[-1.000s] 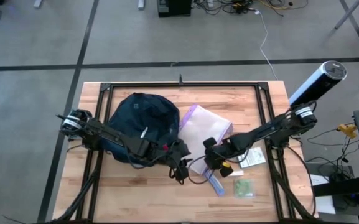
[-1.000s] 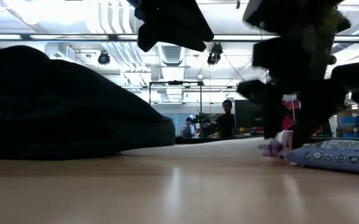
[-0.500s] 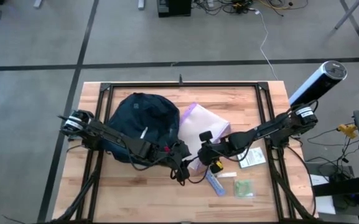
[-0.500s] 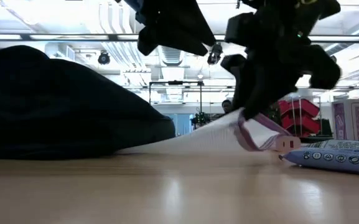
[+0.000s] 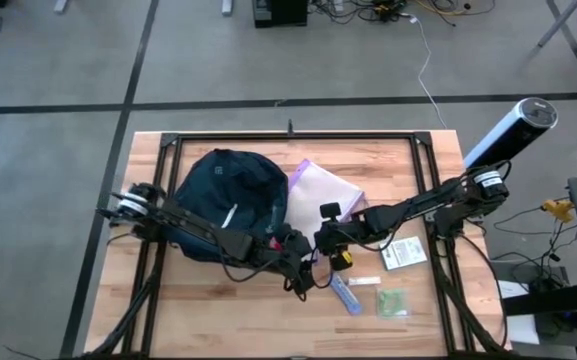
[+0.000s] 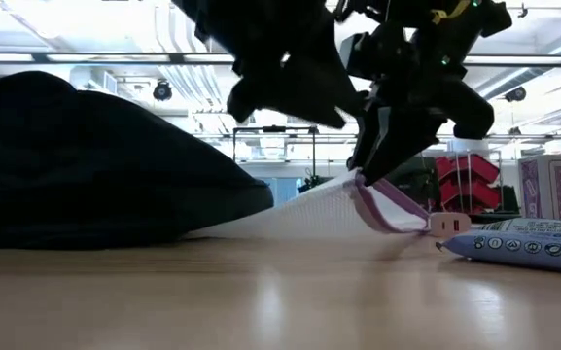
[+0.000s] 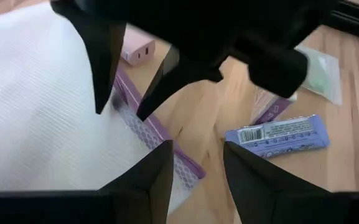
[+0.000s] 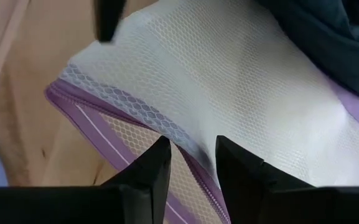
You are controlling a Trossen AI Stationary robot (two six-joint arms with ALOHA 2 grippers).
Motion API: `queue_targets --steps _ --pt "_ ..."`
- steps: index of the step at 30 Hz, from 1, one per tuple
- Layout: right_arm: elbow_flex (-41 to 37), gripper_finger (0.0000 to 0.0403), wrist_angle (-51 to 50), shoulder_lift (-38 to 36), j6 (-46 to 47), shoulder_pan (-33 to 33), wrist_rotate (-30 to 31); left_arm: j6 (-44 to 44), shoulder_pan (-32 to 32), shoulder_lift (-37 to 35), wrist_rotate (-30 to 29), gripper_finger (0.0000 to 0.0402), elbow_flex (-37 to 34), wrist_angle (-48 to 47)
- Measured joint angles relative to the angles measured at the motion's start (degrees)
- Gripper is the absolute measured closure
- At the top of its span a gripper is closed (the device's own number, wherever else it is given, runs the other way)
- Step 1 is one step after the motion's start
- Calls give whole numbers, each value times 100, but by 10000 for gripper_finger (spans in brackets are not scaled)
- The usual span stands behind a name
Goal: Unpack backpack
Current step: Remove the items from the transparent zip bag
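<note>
Two grippers met just right of the backpack [image 5: 226, 190] — the right gripper [image 8: 188, 163] pinched the mesh pouch's [image 8: 229, 87] purple edge, lifting it; the left gripper [image 7: 196, 165] hovered parted, holding nothing.

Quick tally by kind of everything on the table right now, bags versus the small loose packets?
Backpack: 1
Mesh zip pouch, purple-edged: 1
Blue packet: 1
Green packet: 1
White printed packet: 1
White strip: 1
Pink slotted block: 1
Total: 7

backpack [image 5: 230, 195] left on table [image 5: 218, 310] | pouch [image 5: 318, 195] touching its right side
</note>
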Motion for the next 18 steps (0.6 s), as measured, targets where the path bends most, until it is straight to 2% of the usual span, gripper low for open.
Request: queue_targets --steps 7,13,18 --pt "0 270 31 -28 57 0 -52 -464 111 335 8 215 0 166" --pt "17 238 21 -61 -114 2 -462 -811 269 484 8 165 0 197" --pt "17 213 -31 -61 -152 -7 -461 -828 408 484 13 142 -2 182"
